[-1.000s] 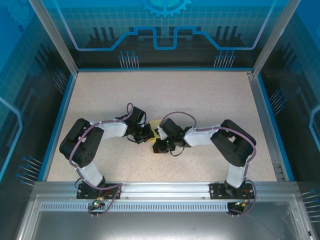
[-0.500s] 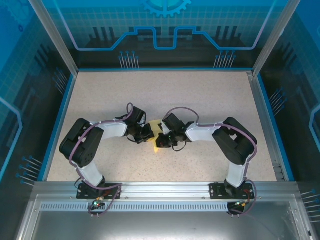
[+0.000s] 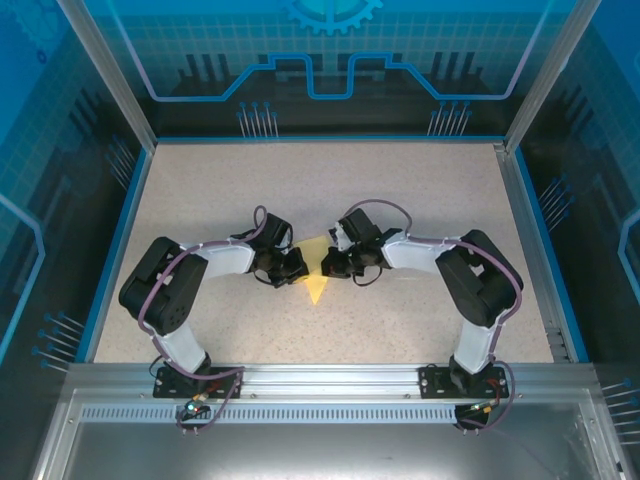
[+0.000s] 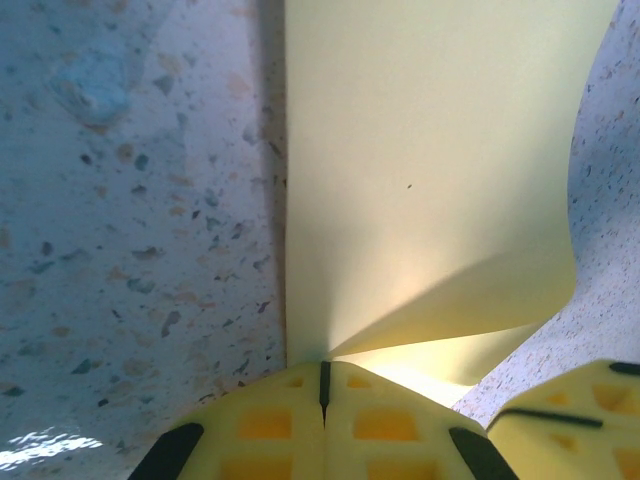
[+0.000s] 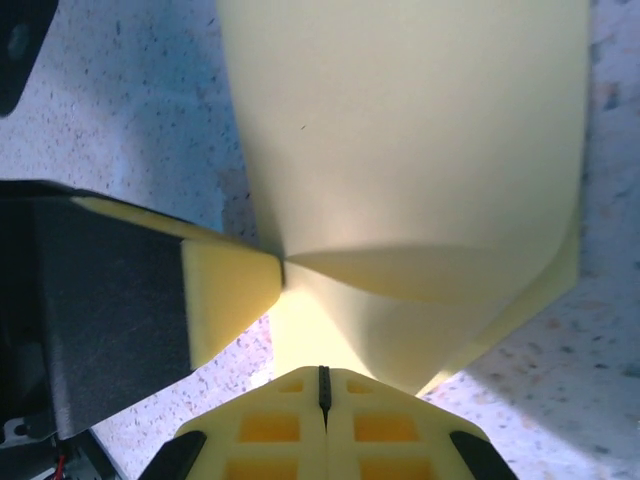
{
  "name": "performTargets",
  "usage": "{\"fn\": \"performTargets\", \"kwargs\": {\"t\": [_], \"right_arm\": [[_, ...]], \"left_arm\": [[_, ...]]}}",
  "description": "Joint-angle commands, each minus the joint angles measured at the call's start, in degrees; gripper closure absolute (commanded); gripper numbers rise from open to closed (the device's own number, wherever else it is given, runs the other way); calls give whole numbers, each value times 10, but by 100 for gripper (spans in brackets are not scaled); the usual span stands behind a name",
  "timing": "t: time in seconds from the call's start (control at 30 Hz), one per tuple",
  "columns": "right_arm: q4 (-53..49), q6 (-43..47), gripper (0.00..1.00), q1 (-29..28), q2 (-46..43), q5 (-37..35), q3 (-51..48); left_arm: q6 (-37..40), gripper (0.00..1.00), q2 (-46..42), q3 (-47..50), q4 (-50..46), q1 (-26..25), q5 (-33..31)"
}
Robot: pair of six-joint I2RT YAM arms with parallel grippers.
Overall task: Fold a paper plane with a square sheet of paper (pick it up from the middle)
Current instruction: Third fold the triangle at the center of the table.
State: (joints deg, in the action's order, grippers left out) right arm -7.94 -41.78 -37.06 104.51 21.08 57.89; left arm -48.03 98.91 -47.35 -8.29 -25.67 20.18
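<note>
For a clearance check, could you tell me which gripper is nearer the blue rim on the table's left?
Left. The left gripper is on the blue rim side of the folded yellow paper; the right gripper on its other side.

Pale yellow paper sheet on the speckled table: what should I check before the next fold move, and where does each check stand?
1. Position: the pale yellow paper sheet lies mid-table on the speckled table: ok.
2. The left gripper is shut, with its tip where a raised flap of the paper begins: ok.
3. The right gripper is shut, with its tip at the paper's edge: ok.
4. Paper pinched by either gripper: cannot tell.
5. Paper lying flat: not ok. A layer curls up in both wrist views.
6. Spacing: the two grippers' tips sit close together. Contact between them: cannot tell.
</note>
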Motion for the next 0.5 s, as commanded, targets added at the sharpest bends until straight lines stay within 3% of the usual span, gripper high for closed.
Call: {"fn": "performTargets", "kwargs": {"t": [0.0,0.27,0.47], "right_arm": [[-18,18,100,3,18,6,13],[-53,9,100,25,43,-32,16],[-37,17,100,27,7,-8,28]], "left_arm": [[4,100,16,14,-51,-4,-40],[3,100,14,14,-51,-4,-40],[6,100,16,12,-52,-5,-40]]}}
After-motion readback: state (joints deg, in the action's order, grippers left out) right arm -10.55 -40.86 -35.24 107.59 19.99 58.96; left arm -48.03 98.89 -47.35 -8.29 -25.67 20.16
